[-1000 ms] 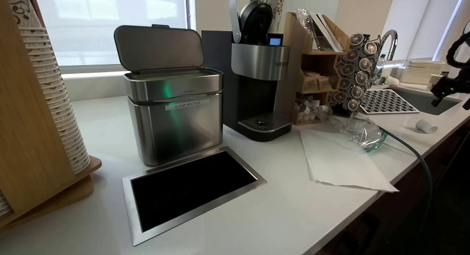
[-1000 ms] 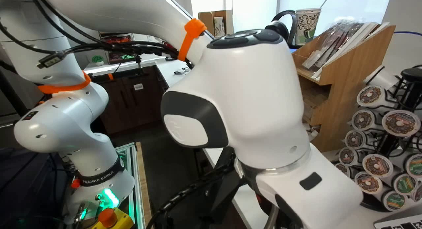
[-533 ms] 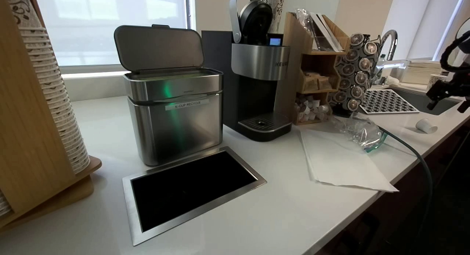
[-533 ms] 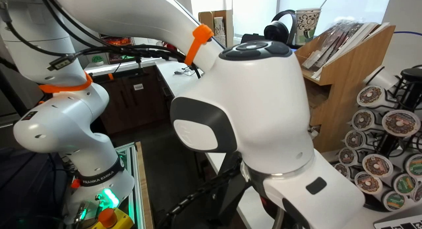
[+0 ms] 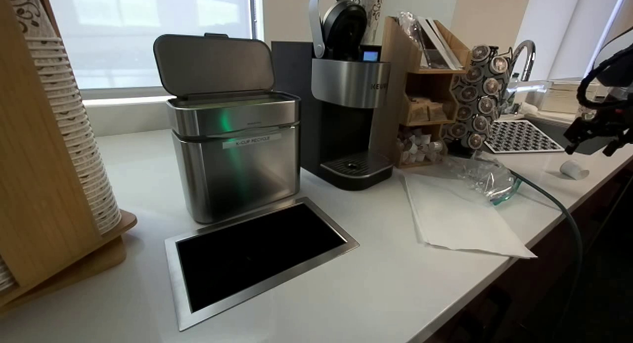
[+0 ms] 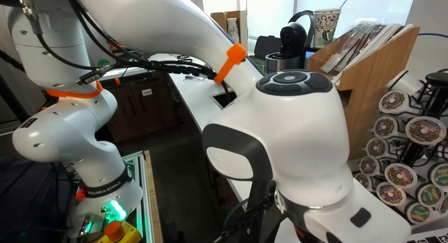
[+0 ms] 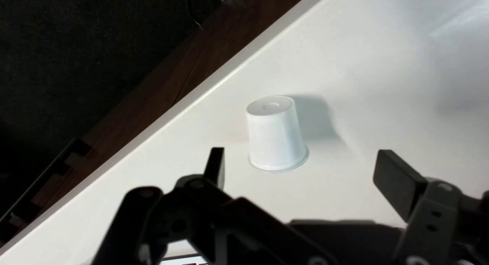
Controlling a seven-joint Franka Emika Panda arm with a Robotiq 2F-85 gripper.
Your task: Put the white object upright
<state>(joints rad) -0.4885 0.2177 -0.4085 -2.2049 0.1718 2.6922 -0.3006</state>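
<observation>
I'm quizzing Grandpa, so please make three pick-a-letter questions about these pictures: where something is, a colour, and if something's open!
1. Where is the plain white cup?
A) on the checked mat
B) on the counter
C) in the steel bin

2. What colour are the straps on the arm?
A) orange
B) blue
C) pink

3. How is the pincer?
A) shut
B) squeezing the cup
C) open

1: B, it rests there in the wrist view.
2: A, an exterior view shows it.
3: C, its fingers stand apart.
</observation>
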